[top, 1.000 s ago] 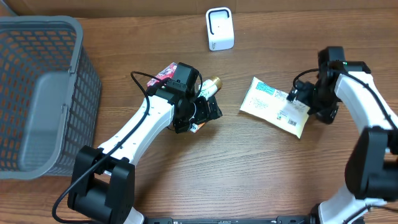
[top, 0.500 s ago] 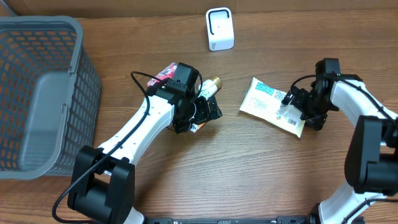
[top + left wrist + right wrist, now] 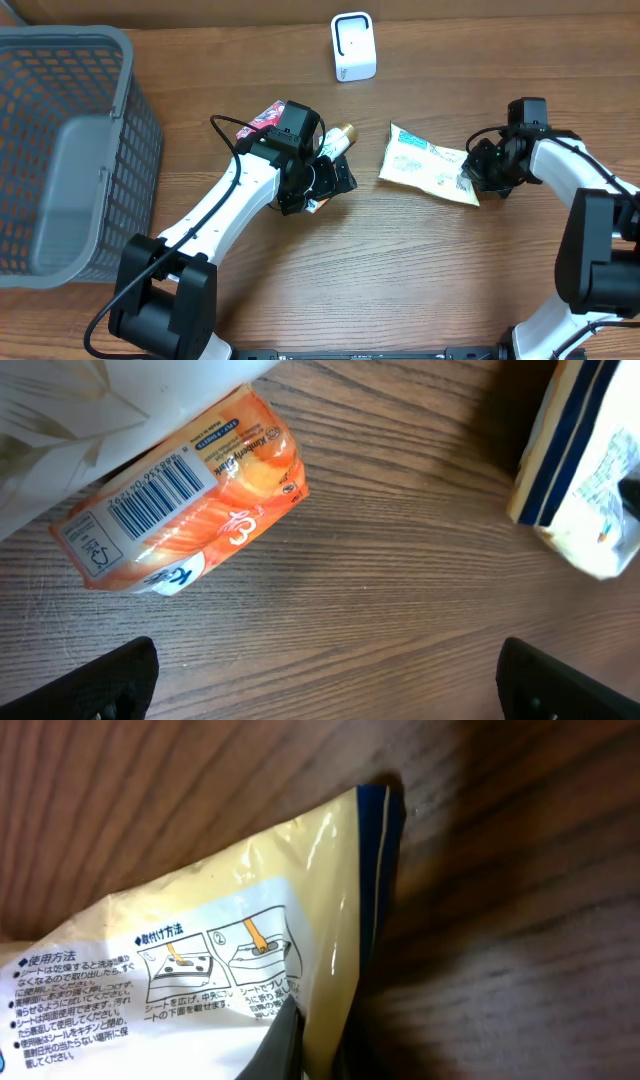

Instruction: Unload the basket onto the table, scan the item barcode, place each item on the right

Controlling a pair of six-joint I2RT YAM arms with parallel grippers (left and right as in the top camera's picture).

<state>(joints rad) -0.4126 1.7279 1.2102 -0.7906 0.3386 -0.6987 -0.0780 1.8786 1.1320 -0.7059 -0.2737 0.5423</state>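
The item, a cream packet point(image 3: 425, 165) with blue-green print, lies right of the table's middle. My right gripper point(image 3: 468, 178) is shut on its right end. In the right wrist view the packet point(image 3: 200, 960) fills the left half, showing Japanese instructions and a dark blue edge, and a dark finger point(image 3: 280, 1050) presses on it at the bottom. I see no barcode on it there. The white scanner point(image 3: 353, 46) stands at the back centre. My left gripper point(image 3: 330, 183) hangs open over bare wood point(image 3: 325, 690), near an orange packet point(image 3: 190, 500) with a barcode.
A grey mesh basket point(image 3: 125, 60) fills the left side. Under and beside the left arm lie a red packet point(image 3: 262, 115), a gold-capped bottle point(image 3: 340, 135) and the orange packet point(image 3: 315, 203). The cream packet's blue edge point(image 3: 560, 430) shows at the right of the left wrist view.
The right gripper has come down onto the cream packet's right end and shut on it. The packet has slid a little to the left. The left arm has stayed still.
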